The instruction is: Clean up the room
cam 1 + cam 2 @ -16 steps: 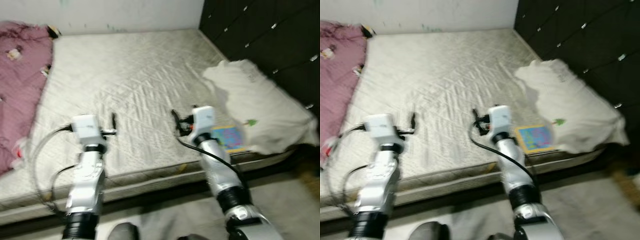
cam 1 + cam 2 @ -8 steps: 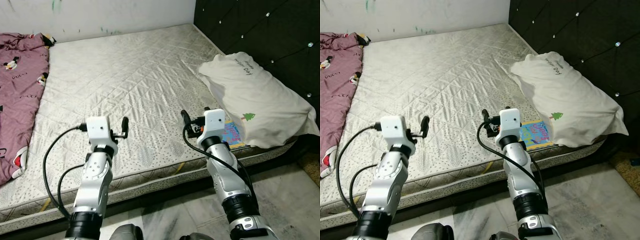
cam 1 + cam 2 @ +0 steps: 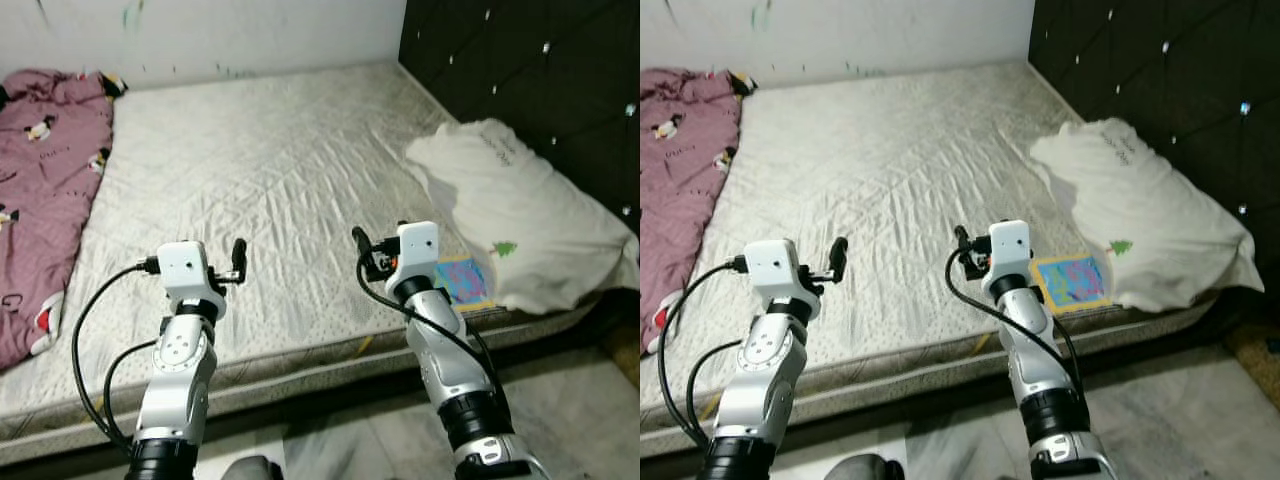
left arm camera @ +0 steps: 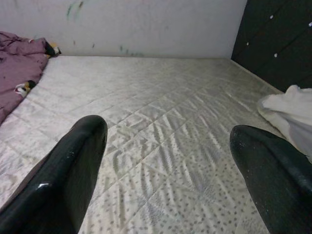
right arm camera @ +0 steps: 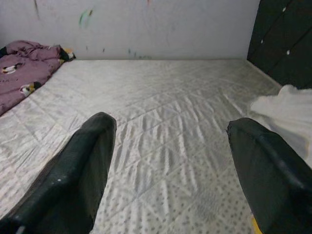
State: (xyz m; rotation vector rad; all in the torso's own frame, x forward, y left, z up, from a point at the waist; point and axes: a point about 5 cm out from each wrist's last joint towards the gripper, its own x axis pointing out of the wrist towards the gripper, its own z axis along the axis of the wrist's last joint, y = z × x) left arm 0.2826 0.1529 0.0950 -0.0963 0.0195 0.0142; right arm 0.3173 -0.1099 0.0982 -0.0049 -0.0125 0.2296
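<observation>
A colourful book [image 3: 459, 279] lies at the near right edge of the mattress [image 3: 270, 180], just right of my right gripper [image 5: 170, 161] and partly tucked under the white pillow [image 3: 520, 225]. A purple blanket [image 3: 45, 190] is heaped along the far left side, well apart from my left gripper [image 4: 168, 165]. Both my arms are raised forward over the near edge of the bed, forearms roughly level. Each gripper has its fingers spread wide and grips nothing.
</observation>
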